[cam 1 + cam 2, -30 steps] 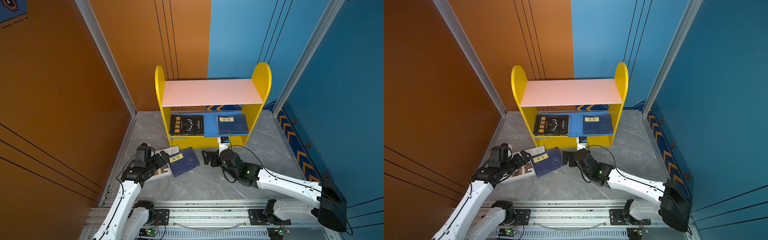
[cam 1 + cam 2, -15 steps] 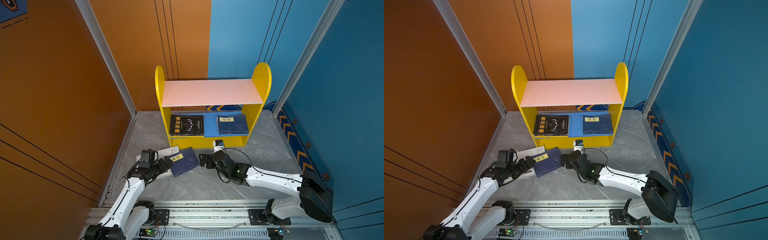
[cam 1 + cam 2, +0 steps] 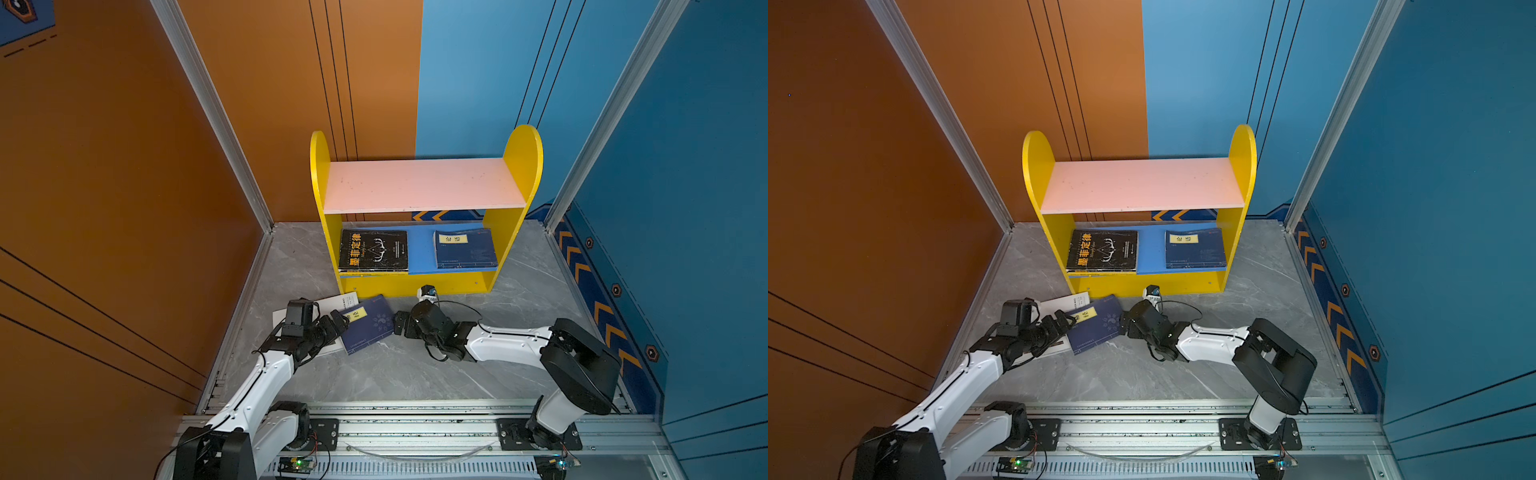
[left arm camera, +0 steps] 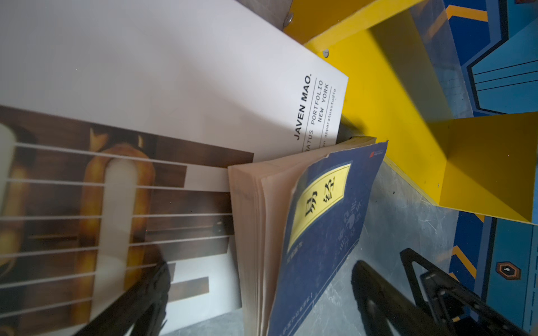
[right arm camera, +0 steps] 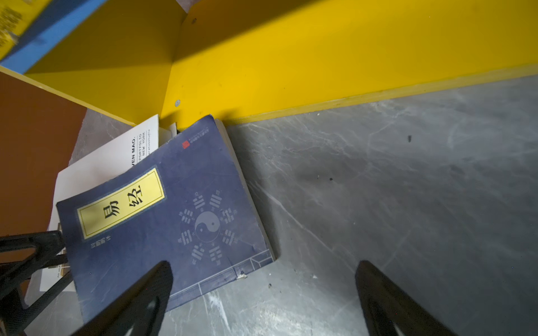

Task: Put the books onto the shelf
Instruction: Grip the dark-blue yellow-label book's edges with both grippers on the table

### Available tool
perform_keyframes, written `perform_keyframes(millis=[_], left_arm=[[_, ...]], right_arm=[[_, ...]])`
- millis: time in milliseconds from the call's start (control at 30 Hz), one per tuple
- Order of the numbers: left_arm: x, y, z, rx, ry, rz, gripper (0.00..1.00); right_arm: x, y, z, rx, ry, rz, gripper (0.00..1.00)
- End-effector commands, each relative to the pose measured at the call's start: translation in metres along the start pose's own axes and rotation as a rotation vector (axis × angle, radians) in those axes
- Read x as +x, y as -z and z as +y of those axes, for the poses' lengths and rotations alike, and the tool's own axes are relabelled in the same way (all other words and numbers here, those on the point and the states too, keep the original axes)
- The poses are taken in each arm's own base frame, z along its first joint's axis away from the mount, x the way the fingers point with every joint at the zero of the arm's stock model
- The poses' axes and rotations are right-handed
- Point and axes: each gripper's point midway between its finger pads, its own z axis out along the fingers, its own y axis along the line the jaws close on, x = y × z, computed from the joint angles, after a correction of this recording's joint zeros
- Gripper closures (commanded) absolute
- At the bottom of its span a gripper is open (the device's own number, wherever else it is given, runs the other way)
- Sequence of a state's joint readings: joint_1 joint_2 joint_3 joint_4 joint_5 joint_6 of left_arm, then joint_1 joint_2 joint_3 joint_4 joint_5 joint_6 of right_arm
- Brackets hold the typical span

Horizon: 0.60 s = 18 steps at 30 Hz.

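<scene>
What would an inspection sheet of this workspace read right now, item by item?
Surface: grey marbled floor, light scuffs.
Job's things: shelf at the back, pink upper board bare; black book and navy book flat on its blue lower board; second navy book lies partly on a white book on the floor before the shelf.
Clutter: nothing seen.
End effectors: left end effector open, the second navy book's page edge between its fingers; right end effector open, low at that book's opposite side.
Cables: black cable loops at the right wrist.
Surroundings: orange panels left, blue panels right, aluminium rail in front.
</scene>
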<state>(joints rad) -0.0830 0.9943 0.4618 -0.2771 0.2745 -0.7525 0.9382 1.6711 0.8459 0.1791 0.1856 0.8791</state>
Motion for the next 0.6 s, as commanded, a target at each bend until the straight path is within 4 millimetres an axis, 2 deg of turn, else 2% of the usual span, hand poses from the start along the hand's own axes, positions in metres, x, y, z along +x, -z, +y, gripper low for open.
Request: perform_keyframes(millis=[0, 167, 200, 433, 567], left_arm=[[0.003, -0.005, -0.003, 0.028, -0.004, 0.006, 0.04], [0.009, -0.011, -0.003, 0.033, -0.006, 0.027, 0.07], [0.005, -0.012, -0.009, 0.056, -0.015, 0.008, 0.08], [0.007, -0.021, -0.019, 0.107, -0.017, 0.01, 0.13], [0.01, -0.027, -0.029, 0.128, -0.036, 0.023, 0.19]], right_arm=[[-0.005, -0.007, 0.012, -0.034, -0.037, 0.001, 0.0], [0.004, -0.019, 0.014, -0.048, -0.056, 0.036, 0.03], [0.006, -0.022, 0.014, -0.051, -0.06, 0.045, 0.05], [0.021, -0.036, 0.02, -0.073, -0.076, 0.096, 0.11], [0.025, -0.039, 0.023, -0.077, -0.074, 0.115, 0.14]])
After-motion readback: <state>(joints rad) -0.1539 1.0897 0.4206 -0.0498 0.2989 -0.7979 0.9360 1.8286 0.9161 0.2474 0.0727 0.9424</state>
